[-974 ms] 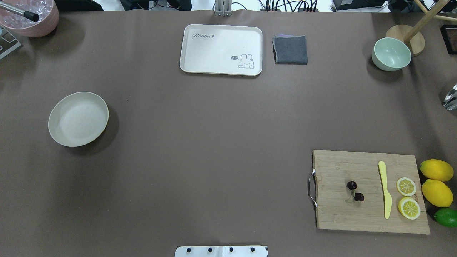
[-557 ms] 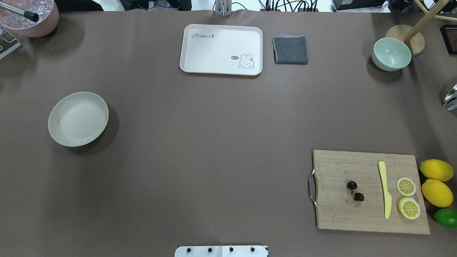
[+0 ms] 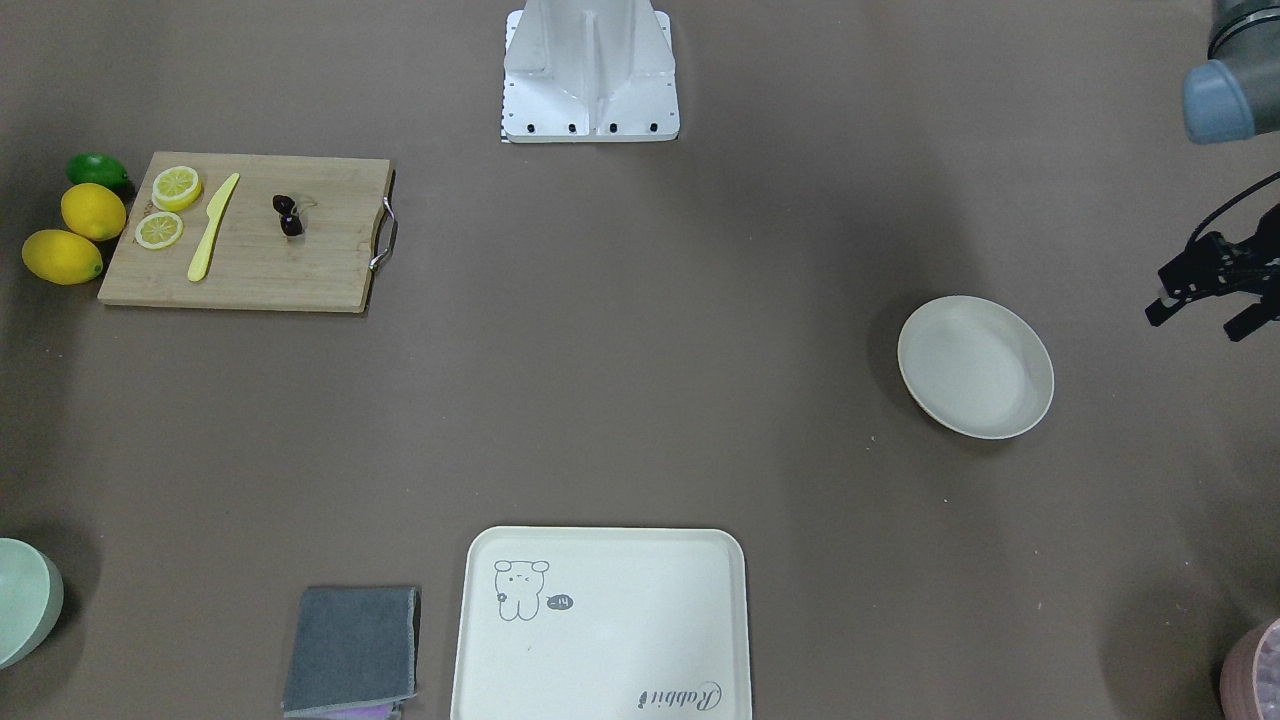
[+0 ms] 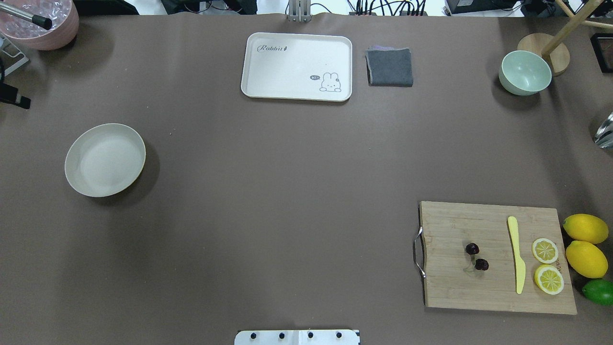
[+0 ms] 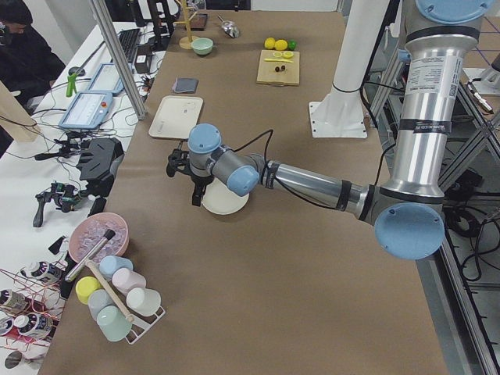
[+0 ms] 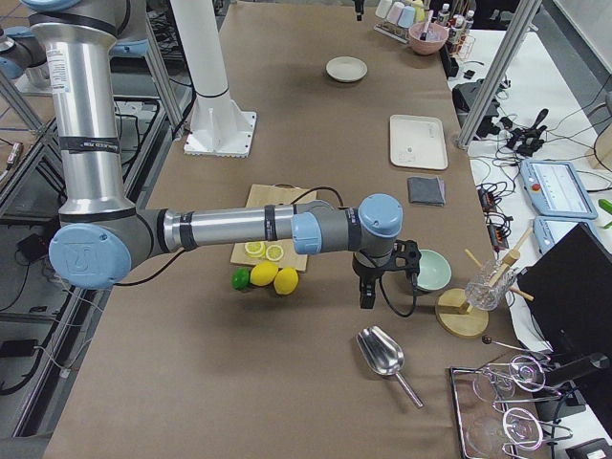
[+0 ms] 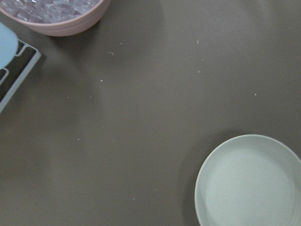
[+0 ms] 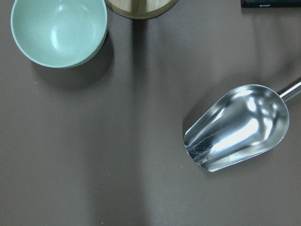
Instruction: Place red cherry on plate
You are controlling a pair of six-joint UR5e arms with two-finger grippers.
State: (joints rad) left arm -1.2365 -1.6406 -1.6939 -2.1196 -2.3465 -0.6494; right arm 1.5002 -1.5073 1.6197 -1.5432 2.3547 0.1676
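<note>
The red cherry (image 4: 476,257) (image 3: 288,214), a pair of very dark fruits joined by pale stems, lies on the wooden cutting board (image 4: 450,287) at the near right. The cream plate (image 4: 105,159) (image 3: 975,366) (image 7: 249,183) sits far off on the left side and holds nothing. My left gripper (image 3: 1200,318) hovers open just outside the plate, beyond its outer side, with nothing between its fingers. My right gripper (image 6: 387,282) hangs between the pale green bowl and the scoop, past the board's far end. It shows only in the exterior right view, open and empty.
On the board lie a yellow knife (image 4: 516,256) and two lemon slices (image 4: 546,264); two lemons (image 4: 585,244) and a lime (image 4: 598,291) sit beside it. At the back are a rabbit tray (image 4: 297,66), grey cloth (image 4: 389,66), green bowl (image 4: 524,73) and pink ice bowl (image 4: 40,21). A metal scoop (image 8: 237,127) lies at the far right.
A black part of my left gripper has come into the overhead view at its left edge. The cherry, the plate and everything else on the table stay where they were.
</note>
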